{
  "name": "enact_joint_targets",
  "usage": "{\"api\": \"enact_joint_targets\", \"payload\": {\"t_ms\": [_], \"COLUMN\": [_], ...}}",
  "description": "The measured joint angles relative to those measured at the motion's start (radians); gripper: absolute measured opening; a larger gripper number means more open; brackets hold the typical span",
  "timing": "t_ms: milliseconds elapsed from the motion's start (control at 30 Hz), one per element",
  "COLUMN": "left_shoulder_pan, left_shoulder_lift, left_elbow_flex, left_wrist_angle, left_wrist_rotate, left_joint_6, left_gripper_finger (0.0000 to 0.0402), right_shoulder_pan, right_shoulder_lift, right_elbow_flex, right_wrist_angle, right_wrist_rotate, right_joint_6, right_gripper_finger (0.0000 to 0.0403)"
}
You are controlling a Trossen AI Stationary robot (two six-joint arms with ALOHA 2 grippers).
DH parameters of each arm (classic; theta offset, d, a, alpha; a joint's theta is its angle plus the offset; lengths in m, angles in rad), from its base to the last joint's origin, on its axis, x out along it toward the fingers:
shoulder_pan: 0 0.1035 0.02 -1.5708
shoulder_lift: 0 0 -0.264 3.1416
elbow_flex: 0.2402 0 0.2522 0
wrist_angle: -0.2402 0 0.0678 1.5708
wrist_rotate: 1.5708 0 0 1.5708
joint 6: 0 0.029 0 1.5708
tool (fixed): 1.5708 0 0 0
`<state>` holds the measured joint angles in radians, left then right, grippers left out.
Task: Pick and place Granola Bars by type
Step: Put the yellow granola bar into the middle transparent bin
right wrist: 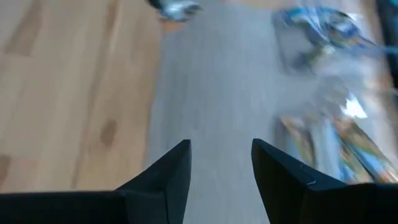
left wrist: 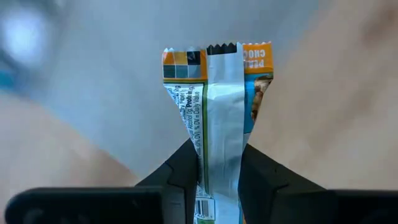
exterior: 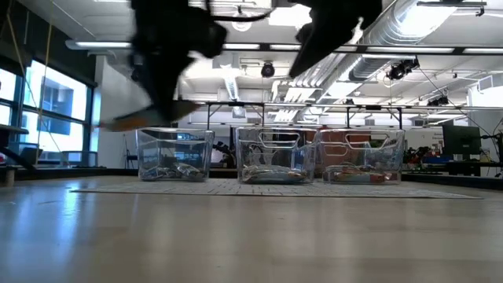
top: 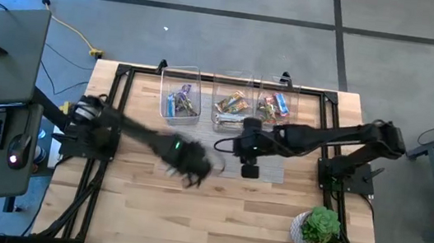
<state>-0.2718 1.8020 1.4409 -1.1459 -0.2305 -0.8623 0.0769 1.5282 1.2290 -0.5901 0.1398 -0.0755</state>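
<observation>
Item nearest my left wrist camera: one granola bar (left wrist: 219, 124), pinched between my left gripper (left wrist: 219, 180) fingers, long axis running straight out from the jaws, crimped end outward; legible print "Protein", "% Daily Value", partial "CHO". It hangs above the table (top: 213, 221) before three clear bins (top: 181, 92) holding bars. My right gripper (right wrist: 221, 165) stands open, empty, near the middle bin.
</observation>
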Motion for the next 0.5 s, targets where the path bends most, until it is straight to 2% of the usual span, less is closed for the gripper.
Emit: {"api": "enact_joint_targets", "payload": {"t_ms": [100, 233, 367, 500], "left_shoulder_pan": [0.129, 0.313, 0.489, 0.629], "left_shoulder_lift": [0.001, 0.001, 0.001, 0.030], "left_elbow_flex": [0.077, 0.135, 0.137, 0.139], "left_wrist_angle": [0.005, 0.177, 0.451, 0.690], "left_wrist_rotate": [-0.093, -0.126, -0.032, 0.075], "left_joint_6": [0.190, 0.463, 0.691, 0.765], "left_gripper_finger": [0.0081, 0.0081, 0.0081, 0.0081], "right_shoulder_pan": [0.000, 0.000, 0.004, 0.010], "right_shoulder_lift": [-0.061, -0.127, -0.161, -0.164], "right_elbow_flex": [0.000, 0.000, 0.000, 0.000], "right_wrist_angle": [-0.081, -0.151, -0.215, -0.262], "right_wrist_rotate": [0.048, 0.088, 0.100, 0.110], "right_joint_6": [0.048, 0.139, 0.210, 0.232], "right_gripper_finger": [0.0153, 0.0152, 0.0154, 0.0152]}}
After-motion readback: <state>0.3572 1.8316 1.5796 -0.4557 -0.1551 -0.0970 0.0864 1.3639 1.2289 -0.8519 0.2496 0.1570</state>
